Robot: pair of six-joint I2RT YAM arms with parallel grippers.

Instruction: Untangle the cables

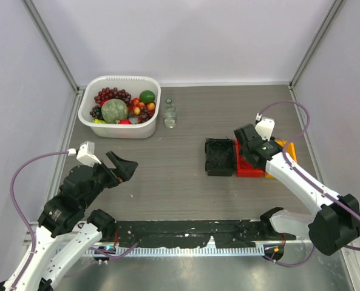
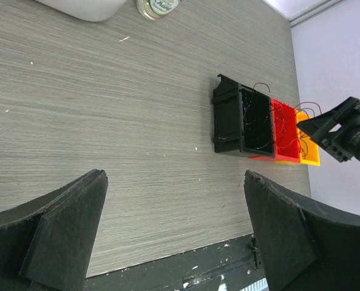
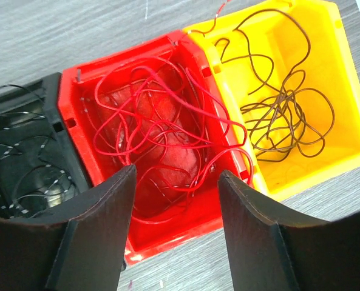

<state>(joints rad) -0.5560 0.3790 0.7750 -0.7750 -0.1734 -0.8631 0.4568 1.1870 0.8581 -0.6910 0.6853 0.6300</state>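
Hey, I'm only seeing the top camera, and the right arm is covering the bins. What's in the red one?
Observer: The right wrist view shows the red bin holding a loose tangle of red wires.
Operator: And the yellow one beside it?
Observer: The yellow bin holds dark brown wires in loose loops.
Operator: Is the right gripper pinching any wire?
Observer: No. The right gripper hangs open over the red bin, with nothing clamped in it.
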